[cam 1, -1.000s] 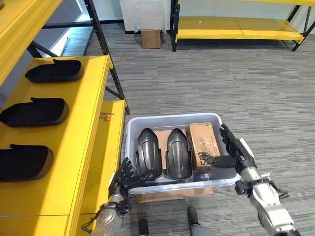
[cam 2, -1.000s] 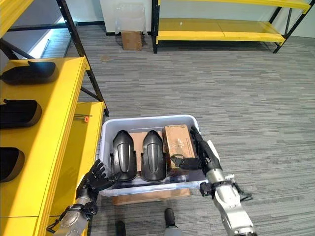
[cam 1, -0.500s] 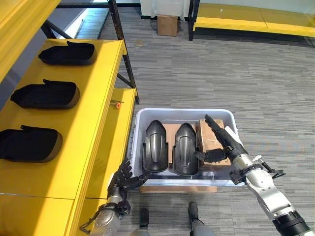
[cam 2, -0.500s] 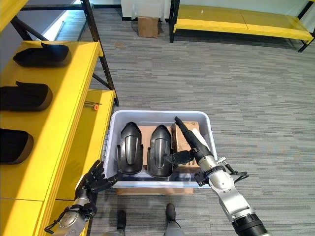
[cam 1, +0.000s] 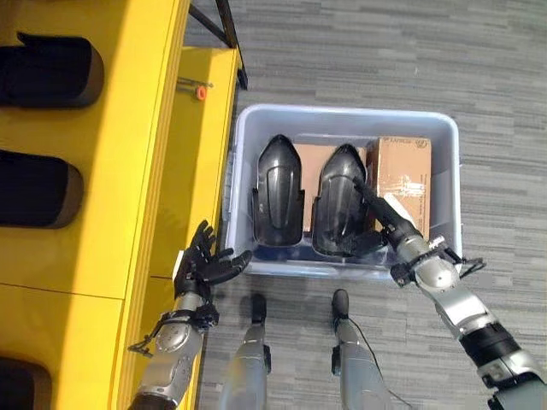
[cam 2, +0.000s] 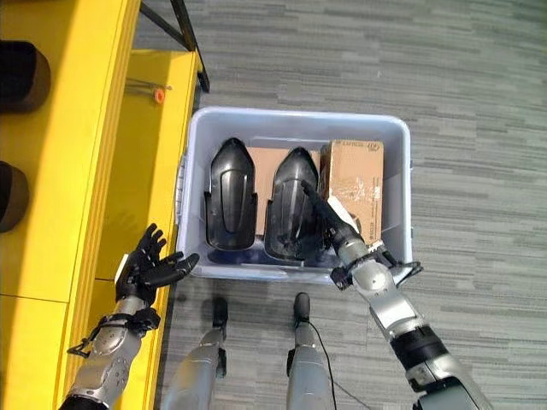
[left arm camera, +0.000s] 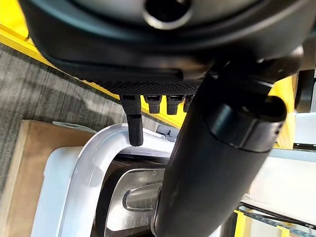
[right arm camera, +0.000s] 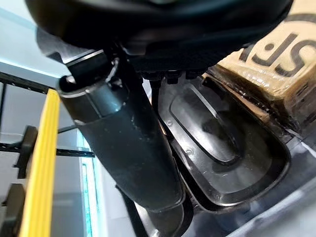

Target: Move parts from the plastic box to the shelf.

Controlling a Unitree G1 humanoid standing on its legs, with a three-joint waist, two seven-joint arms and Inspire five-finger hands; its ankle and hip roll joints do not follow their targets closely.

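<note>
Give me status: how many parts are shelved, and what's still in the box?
Done: four black parts lie on the yellow shelf. In hand: nothing gripped yet; the right hand reaches with straight fingers over the right-hand part in the plastic box, while the left hand is open beside the box. Left: that part, the other part, and a cardboard carton.

right hand perhaps on a black part in plastic box

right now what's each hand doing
Left hand: open, fingers spread beside the pale plastic box, holding nothing.
Right hand: open, straight fingers over the right-hand black moulded part.
</note>
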